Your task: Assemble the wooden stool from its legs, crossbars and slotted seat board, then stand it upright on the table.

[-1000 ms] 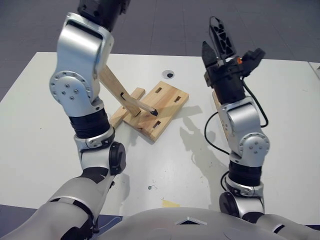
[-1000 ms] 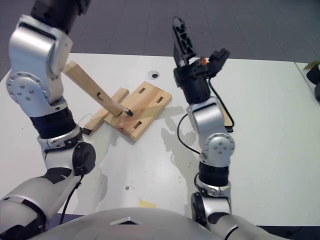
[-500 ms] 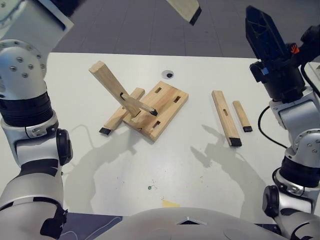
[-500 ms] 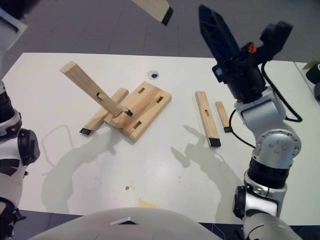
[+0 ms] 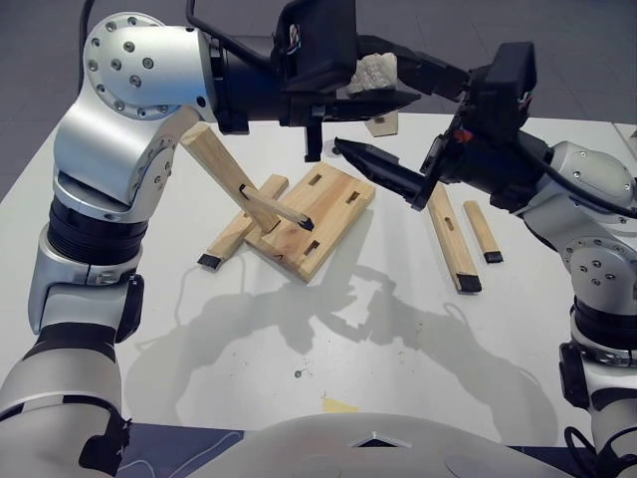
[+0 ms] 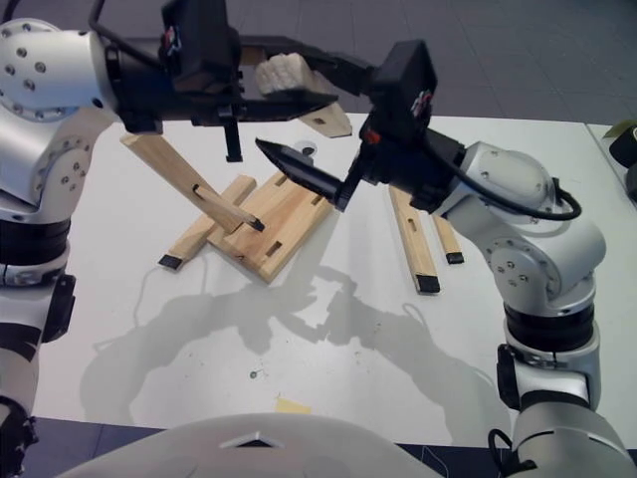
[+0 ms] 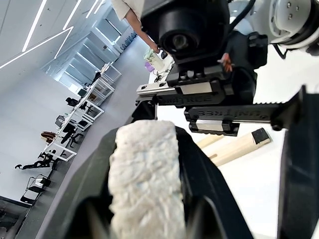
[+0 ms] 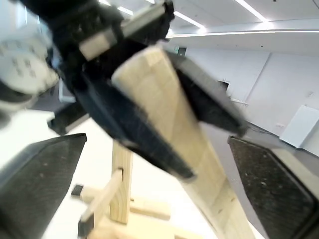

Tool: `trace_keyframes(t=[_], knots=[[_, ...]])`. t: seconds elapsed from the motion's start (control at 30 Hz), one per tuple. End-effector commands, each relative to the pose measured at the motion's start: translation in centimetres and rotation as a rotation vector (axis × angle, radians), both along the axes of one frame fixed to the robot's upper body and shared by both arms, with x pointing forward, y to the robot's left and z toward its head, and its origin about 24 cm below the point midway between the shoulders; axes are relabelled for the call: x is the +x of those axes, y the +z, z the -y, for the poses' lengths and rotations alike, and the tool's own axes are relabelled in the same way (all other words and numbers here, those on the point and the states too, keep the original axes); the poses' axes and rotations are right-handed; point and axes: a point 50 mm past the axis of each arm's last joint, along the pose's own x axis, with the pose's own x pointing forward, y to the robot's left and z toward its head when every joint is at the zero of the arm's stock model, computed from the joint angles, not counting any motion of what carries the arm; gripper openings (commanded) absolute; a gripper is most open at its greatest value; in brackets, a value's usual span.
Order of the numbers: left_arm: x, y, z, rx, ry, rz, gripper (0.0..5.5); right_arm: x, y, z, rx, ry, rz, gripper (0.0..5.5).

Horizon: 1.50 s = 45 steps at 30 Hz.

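Observation:
The slotted seat board (image 5: 323, 204) lies flat mid-table. A leg (image 5: 221, 161) leans up from it with a crossbar (image 5: 286, 212) plugged into its side. Another leg (image 5: 239, 231) rests flat against the board's left edge. Above the board, my left gripper (image 5: 383, 100) is shut on a further wooden leg (image 8: 169, 104), with the leg's rough (image 7: 144, 184), pale end between its fingers. My right gripper (image 8: 157, 139) faces it, open, with one finger (image 5: 383, 171) below that leg and the jaws standing on either side of it.
A long leg (image 5: 450, 239) and a short crossbar (image 5: 481, 231) lie side by side on the white table (image 5: 418, 349), right of the board. A small round hole (image 6: 307, 149) sits behind the board. The table's near half is bare.
Both arms swung in over the seat board. The left gripper brought its leg down from the top of the view. The right gripper tipped from upright to pointing at that leg.

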Motion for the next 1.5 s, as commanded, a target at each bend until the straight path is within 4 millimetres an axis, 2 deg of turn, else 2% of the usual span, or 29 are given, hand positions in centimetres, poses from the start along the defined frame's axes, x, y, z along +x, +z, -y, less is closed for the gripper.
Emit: trace_keyframes(t=[0.03,0.23,0.5,0.77,0.93,0.97,1.17,1.3,1.5], knots=[[-0.2,-0.1,0.0,0.043,-0.011,0.050,1.02,0.0,-1.5,0.3,-0.235,-0.024,0.072,4.69],[-0.7,-0.7,0.2,0.094,-0.052,0.052,1.02,0.1,-2.2,0.0,-0.366,-0.014,0.173,3.92],[-1.1,-1.4,0.1,0.160,-0.101,0.019,1.02,-0.3,-2.2,-1.2,-0.327,0.045,0.180,2.58],[-1.0,-1.2,0.1,0.150,-0.105,0.014,1.02,-0.8,-2.5,-1.7,-0.300,0.057,0.165,1.29],[-0.5,-1.1,0.1,0.125,-0.085,0.001,1.02,-0.7,-2.5,-1.8,-0.282,0.039,0.174,1.21],[-0.4,-1.1,0.1,0.119,-0.081,-0.003,1.39,-0.7,-2.5,-1.8,-0.278,0.035,0.175,1.21],[-0.3,-0.6,-0.3,0.099,-0.066,-0.039,2.40,-0.7,-2.5,-1.9,-0.252,0.027,0.177,1.06],[0.3,1.0,-1.5,0.029,-0.042,-0.094,3.12,-0.6,-2.6,-1.9,-0.227,0.015,0.173,1.03],[0.4,3.4,-4.2,-0.151,-0.114,-0.354,4.24,-0.3,-2.8,-2.0,-0.188,-0.021,0.167,1.03]])
